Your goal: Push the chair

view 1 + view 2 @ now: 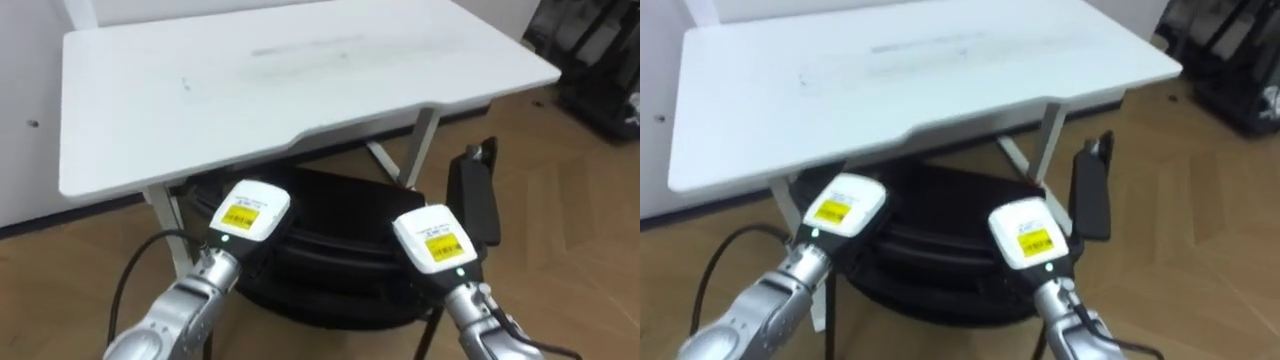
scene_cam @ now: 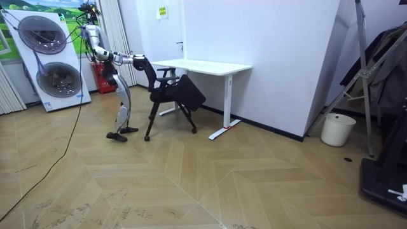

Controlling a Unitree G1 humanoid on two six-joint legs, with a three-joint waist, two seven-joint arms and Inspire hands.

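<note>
A black office chair point(image 1: 330, 235) stands right in front of me, its seat partly under the white desk point(image 1: 200, 90). Both my arms reach forward onto the top of its backrest. My left hand point(image 1: 245, 212) rests on the backrest's left part and my right hand point(image 1: 435, 240) on its right part; only the backs of the hands show. One black armrest point(image 1: 478, 195) sticks out to the right. In the room view I stand, leaning forward, on the room view's left of the chair point(image 2: 175, 95), arms stretched out to its back, facing the desk point(image 2: 203, 66).
The desk stands against a white wall on white legs point(image 1: 425, 140). Behind me are stacked washing machines point(image 2: 48, 57) and a red object point(image 2: 102, 76). A white bin point(image 2: 335, 129) and dark equipment point(image 1: 600, 70) are off to the right. Wooden floor lies around.
</note>
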